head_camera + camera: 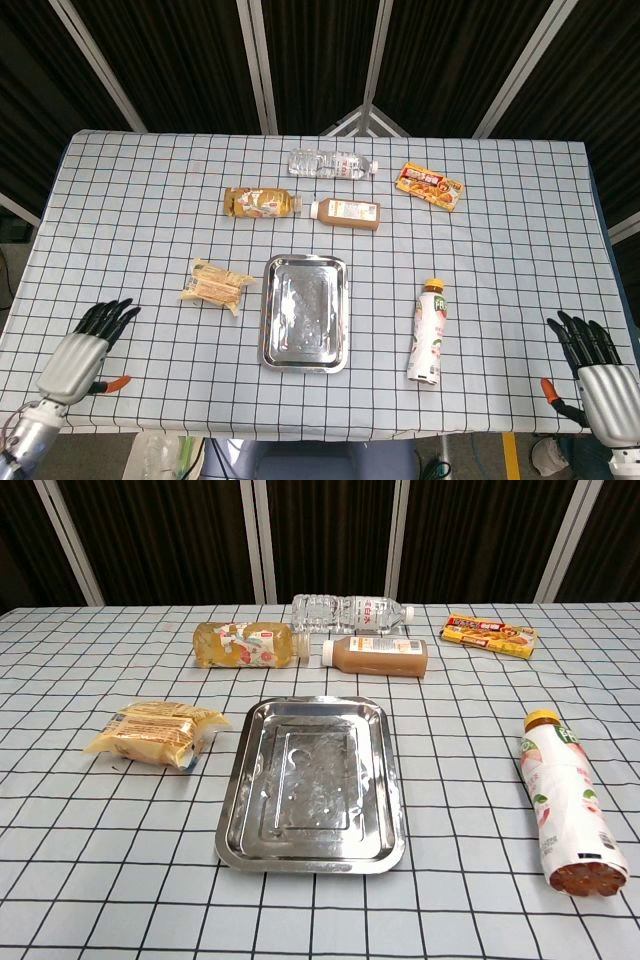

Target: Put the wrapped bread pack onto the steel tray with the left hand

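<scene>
The wrapped bread pack (214,284) (153,733) lies flat on the checked tablecloth, just left of the steel tray (305,347) (235,830). Nothing lies in the tray. In the head view my left hand (82,348) hovers over the table's front left corner, fingers spread and holding nothing, well short of the bread pack. My right hand (594,366) sits at the front right corner, fingers apart and holding nothing. Neither hand shows in the chest view.
A pink drink bottle (429,331) (566,801) lies right of the tray. Behind the tray lie a yellow bottle (261,202) (249,644), a brown bottle (345,212) (376,656), a clear water bottle (331,163) (349,612) and an orange snack box (430,184) (489,634).
</scene>
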Robot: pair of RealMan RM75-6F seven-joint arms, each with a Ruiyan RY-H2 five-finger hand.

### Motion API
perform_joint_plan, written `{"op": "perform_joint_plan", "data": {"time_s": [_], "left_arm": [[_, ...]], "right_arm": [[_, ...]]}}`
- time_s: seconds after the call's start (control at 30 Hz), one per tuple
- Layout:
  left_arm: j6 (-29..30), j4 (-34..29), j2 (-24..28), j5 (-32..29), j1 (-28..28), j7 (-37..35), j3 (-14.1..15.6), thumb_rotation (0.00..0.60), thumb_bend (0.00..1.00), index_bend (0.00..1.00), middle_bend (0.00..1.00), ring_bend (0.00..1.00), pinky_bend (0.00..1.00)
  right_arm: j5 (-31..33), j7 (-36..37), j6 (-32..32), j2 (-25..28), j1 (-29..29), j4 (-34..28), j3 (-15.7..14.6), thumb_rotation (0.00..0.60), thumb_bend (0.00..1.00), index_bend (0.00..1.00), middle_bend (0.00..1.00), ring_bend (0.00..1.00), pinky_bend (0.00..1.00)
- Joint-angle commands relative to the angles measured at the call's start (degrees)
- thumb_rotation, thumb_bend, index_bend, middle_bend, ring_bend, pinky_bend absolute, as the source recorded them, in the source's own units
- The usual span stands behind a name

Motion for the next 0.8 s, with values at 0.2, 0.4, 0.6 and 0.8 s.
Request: {"op": "perform_joint_plan", "data": {"time_s": [0.2, 0.4, 0.6, 0.8], "left_arm": [[-13.9, 2.2, -11.8, -15.5, -11.1, 13.9, -9.9, 0.600, 0.19, 0.00, 0.00, 0.00, 0.04], [-16.5, 4.8, -16.2, -21.6, -15.2, 18.9, -12.3, 0.600, 0.20, 0.00, 0.00, 0.00, 0.04], [-20.0, 10.0, -20.5, -26.9, -18.6, 19.5, -13.5, 0.600, 0.23, 0.00, 0.03, 0.00, 0.04], [-20.7, 16.0, -24.5, -28.2, -20.9, 18.7, -13.5, 0.600, 0.28, 0.00, 0.09, 0.05, 0.08]], "right_arm": [[4.9, 2.0, -6.0, 0.3, 3.1, 1.3, 1.9, 0.600, 0.42, 0.00, 0.00, 0.00, 0.00], [7.0, 3.8, -7.4, 0.9, 3.6, 2.1, 2.5, 0.600, 0.42, 0.00, 0.00, 0.00, 0.00], [8.0, 4.3, -8.4, 1.0, 3.9, 2.4, 2.7, 0.600, 0.41, 0.00, 0.00, 0.00, 0.00], [7.3, 6.0, -9.1, 1.9, 4.2, 1.8, 2.2, 0.600, 0.41, 0.00, 0.00, 0.00, 0.00]]}}
